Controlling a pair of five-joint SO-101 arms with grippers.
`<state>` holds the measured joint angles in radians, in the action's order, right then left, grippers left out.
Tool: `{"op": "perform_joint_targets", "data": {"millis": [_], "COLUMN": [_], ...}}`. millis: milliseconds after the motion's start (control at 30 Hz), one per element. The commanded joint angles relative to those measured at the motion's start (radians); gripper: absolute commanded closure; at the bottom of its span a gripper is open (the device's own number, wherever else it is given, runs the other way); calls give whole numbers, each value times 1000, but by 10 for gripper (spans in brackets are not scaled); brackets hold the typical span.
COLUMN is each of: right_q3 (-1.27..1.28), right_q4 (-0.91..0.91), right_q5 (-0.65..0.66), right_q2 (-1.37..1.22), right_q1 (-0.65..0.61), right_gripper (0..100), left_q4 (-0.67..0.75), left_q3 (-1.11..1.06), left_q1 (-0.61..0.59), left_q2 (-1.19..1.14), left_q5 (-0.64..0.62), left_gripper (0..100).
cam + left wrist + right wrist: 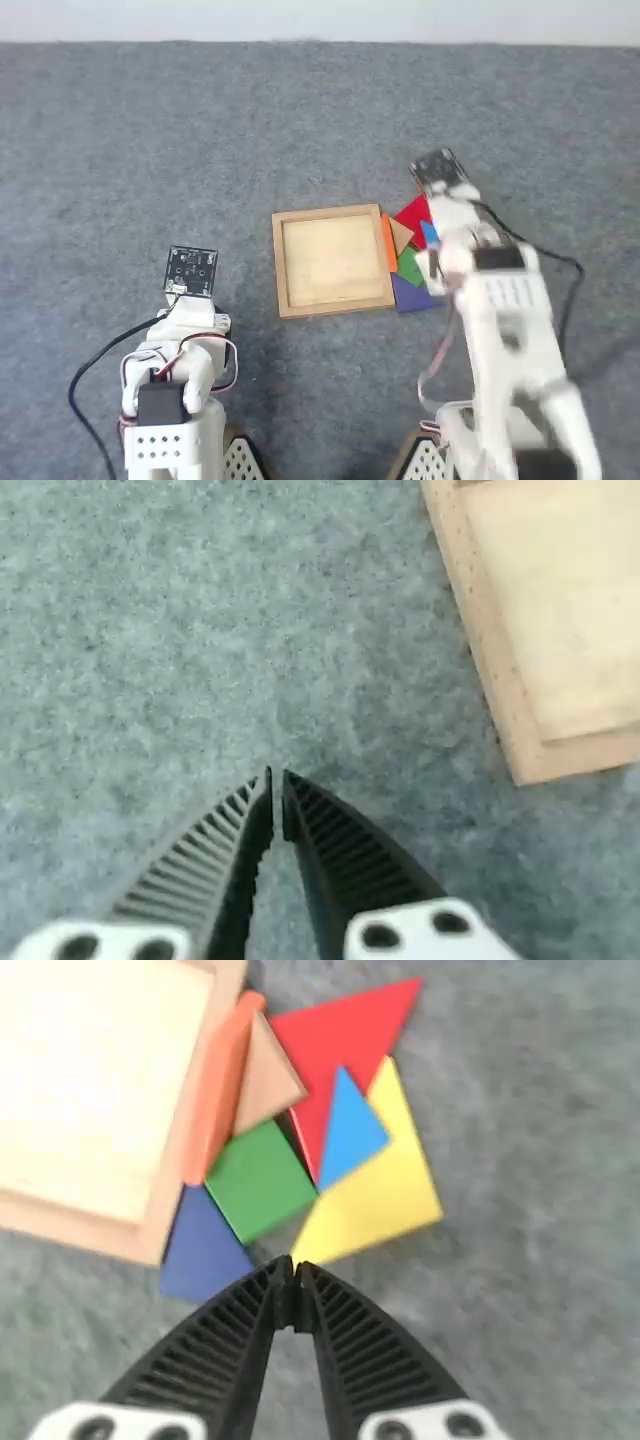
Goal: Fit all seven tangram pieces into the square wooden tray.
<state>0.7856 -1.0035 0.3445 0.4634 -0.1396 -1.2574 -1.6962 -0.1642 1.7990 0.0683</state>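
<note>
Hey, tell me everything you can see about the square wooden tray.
The wooden tray is square, of pale bare-looking wood, with a raised darker rim around a lighter recessed floor. Nothing lies inside it. It sits flat on the grey carpet between the two arms. On its side toward the right arm, an orange piece lies along and partly over the rim, and a dark blue piece meets one corner.
</note>
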Motion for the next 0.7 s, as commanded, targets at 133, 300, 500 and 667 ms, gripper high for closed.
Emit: {"op": "perform_joint_targets", "data": {"millis": [133, 300, 500, 667], "right_q3": [-276, -296, -259, -247], "right_q4": [30, 31, 30, 22], "right_q5": [-25, -35, -78, -87], "right_q2": [-371, -423, -424, -435], "right_q1": [-70, -81, -12, 47], "right_gripper": [900, 854, 851, 850], "left_q4": [-3, -3, -3, -3], "left_q3": [12, 12, 12, 12], "left_q1": [2, 2, 2, 2], "left_q2": [17, 17, 17, 17], "left_q5": [0, 0, 0, 0], "left_gripper": [979, 979, 979, 979]}}
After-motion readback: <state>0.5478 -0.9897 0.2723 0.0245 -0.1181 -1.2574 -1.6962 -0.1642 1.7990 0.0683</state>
